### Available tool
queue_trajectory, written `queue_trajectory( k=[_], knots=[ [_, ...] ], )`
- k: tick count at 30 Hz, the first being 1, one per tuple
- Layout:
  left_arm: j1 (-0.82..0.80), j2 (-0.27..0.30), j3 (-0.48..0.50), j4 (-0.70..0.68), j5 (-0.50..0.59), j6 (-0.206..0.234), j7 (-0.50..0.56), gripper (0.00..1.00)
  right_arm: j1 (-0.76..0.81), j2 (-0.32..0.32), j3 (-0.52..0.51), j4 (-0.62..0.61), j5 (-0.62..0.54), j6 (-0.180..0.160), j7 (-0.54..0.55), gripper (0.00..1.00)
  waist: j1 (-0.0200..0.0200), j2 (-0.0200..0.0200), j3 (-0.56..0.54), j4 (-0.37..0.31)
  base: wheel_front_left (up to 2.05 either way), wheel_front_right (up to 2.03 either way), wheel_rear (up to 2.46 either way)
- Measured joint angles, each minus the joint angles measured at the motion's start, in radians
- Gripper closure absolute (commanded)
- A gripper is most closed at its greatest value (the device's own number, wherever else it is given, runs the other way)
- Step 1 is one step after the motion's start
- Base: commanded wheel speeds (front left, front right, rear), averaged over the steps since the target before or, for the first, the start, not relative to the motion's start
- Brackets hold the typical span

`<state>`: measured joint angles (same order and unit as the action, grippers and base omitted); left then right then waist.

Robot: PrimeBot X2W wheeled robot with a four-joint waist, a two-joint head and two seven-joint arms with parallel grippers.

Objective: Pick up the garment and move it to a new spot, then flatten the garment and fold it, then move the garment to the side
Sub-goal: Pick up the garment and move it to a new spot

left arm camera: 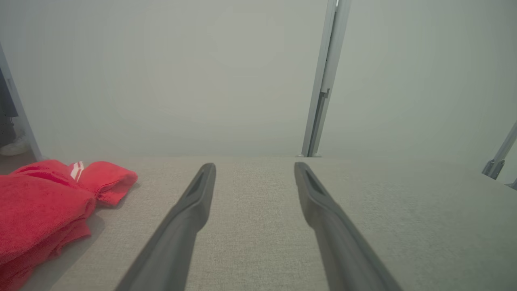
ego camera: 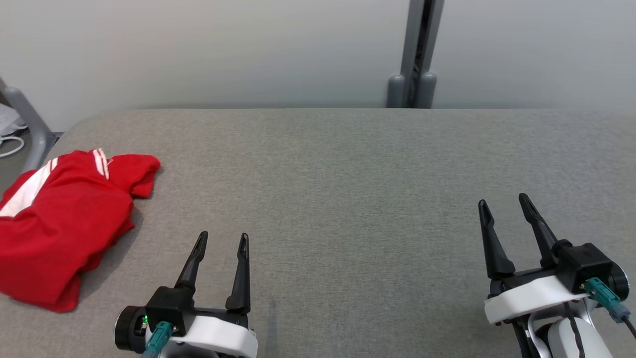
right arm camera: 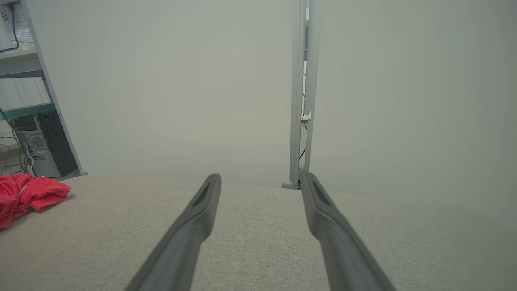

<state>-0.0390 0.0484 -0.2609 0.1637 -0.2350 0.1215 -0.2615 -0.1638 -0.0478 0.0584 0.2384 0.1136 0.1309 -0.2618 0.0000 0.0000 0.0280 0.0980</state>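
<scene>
The garment (ego camera: 64, 219) is a red top with white stripes, lying crumpled at the left edge of the grey padded table (ego camera: 348, 174). It also appears low at the left as the garment (left arm camera: 44, 202) in the left wrist view and as the garment (right arm camera: 24, 196) in the right wrist view. My left gripper (ego camera: 222, 237) stands open near the front edge, a short way right of the cloth and apart from it. Far to the right, my right gripper (ego camera: 504, 201) is open too, with nothing between its fingers. In both wrist views the fingers point across bare fabric surface.
A pale wall runs behind the table, with a grey upright post (ego camera: 415, 54) at its back edge. A grey frame leg (ego camera: 27, 124) stands beyond the table's left corner. Shelving with a computer case (right arm camera: 40, 145) stands off to the left.
</scene>
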Motion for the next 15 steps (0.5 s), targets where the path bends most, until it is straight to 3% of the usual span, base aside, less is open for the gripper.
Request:
queue_trajectory(
  k=[15],
  knots=[
    [0.029, 0.0, 0.087, -0.007, 0.023, 0.001, 0.0, 0.0, 0.024, 0.0, 0.086, -0.014, 0.016, 0.0, 0.0, 0.0, 0.0, 0.0, -0.017, 0.259, 0.0, 0.0, 0.0]
  ],
)
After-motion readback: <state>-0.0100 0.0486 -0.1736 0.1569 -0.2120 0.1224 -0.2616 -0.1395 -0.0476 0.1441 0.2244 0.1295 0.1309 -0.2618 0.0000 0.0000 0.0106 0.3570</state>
